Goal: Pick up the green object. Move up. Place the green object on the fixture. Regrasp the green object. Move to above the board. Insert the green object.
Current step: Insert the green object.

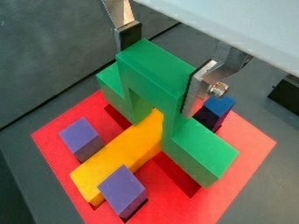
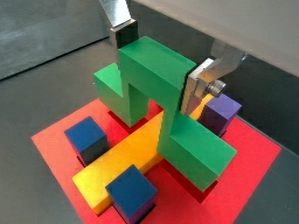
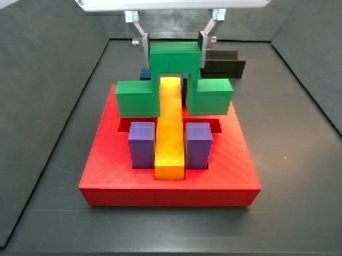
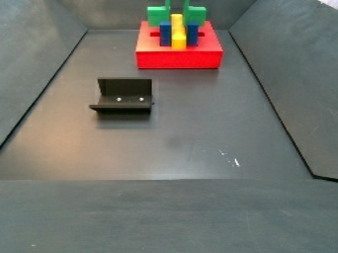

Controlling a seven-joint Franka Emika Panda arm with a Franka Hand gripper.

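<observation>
Covering the far end of the floor in a side view, the board (image 4: 179,56) lies well apart from the fixture (image 4: 123,98), which only that view shows whole. Seated on the red board (image 3: 171,170) are a yellow bar (image 3: 168,125), purple blocks (image 3: 143,142) and blue blocks (image 2: 86,138). Standing upright astride the bar, the green object (image 1: 158,96) has legs pointing down into the slot; its width runs crosswise to the bar. The gripper (image 3: 174,42) clasps its top between its fingers (image 2: 198,85), seemingly in contact.
</observation>
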